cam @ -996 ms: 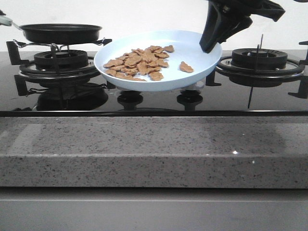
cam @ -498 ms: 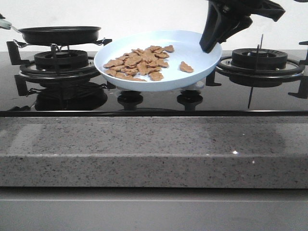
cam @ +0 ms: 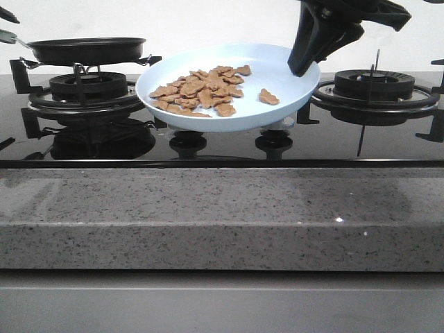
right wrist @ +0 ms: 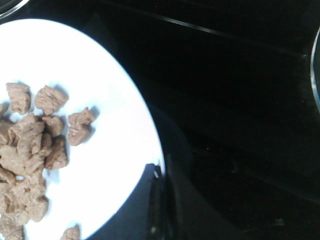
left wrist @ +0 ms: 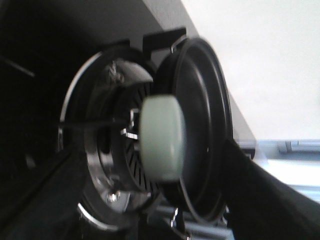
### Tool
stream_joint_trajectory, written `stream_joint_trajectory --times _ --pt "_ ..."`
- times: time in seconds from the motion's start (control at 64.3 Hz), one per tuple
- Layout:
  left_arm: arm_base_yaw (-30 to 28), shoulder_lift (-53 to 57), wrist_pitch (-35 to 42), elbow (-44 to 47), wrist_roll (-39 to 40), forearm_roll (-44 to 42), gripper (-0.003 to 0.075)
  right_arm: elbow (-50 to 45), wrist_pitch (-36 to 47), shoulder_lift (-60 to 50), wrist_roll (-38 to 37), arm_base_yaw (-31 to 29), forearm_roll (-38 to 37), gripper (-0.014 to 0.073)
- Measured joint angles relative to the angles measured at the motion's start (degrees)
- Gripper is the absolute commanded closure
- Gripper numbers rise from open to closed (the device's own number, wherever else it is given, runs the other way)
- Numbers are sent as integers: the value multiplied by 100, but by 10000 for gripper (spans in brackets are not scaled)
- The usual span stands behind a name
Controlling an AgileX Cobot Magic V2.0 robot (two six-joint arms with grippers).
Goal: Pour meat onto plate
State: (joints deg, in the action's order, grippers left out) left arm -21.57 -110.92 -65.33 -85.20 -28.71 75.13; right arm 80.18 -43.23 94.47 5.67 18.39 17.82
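Plate [cam: 277, 76]: pale blue, round, shallow, raised rim. Held above the black glass hob [cam: 222, 142] at centre, tilted with its left near edge lower; its far right rim is pinched by the right end effector [cam: 303, 64].

Meat [cam: 201, 90]: tan-brown flat pieces in a loose pile on the left half of the plate; one piece [cam: 268, 97] lies apart, right of the pile. In the right wrist view the pile [right wrist: 27, 150] rests on the plate's white surface [right wrist: 120, 165].

Right end effector: black, reaching down from the upper right, closed onto the plate rim.

Frying pan [cam: 87, 48]: black, round, level over the left burner [cam: 83, 87], well left of the plate. Pale green handle end [left wrist: 161, 137] seen close in the left wrist view, with the pan [left wrist: 200, 125] behind it.

Left end effector: only a sliver at the far left edge; open, holding nothing.

Right burner [cam: 374, 83]: right of the plate.

Desk [cam: 222, 215]: grey speckled stone, nearest edge.
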Motion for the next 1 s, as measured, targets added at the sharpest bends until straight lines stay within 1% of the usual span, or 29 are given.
stream_joint_trajectory --times 0.078,0.28,0.327,0.389,0.436,0.467,0.513,0.545,0.638,0.7,0.747,0.996 --pt "0 23 -208 0 0 -170 176 0 0 0 0 0 0 654" --pt "0 243 -300 0 0 -523 176 0 0 0 0 0 0 654" --pt "0 315 -312 0 0 -562 185 0 0 0 0 0 0 654" --pt "0 413 -323 0 0 -618 239 0 0 0 0 0 0 654" --pt "0 471 -323 0 0 -644 298 0 0 0 0 0 0 654" --pt "0 508 -336 0 0 -710 367 0 0 0 0 0 0 654" --pt "10 572 -336 0 0 -781 440 0 0 0 0 0 0 654" --pt "20 609 -346 0 12 -839 502 0 0 0 0 0 0 654" --pt "61 683 -358 0 22 -939 640 0 0 0 0 0 0 654" --pt "114 730 -358 0 46 -1008 711 0 0 0 0 0 0 654" --pt "160 783 -358 0 69 -1046 741 0 0 0 0 0 0 654" --pt "569 1150 -370 0 94 -1156 741 0 0 0 0 0 0 654"
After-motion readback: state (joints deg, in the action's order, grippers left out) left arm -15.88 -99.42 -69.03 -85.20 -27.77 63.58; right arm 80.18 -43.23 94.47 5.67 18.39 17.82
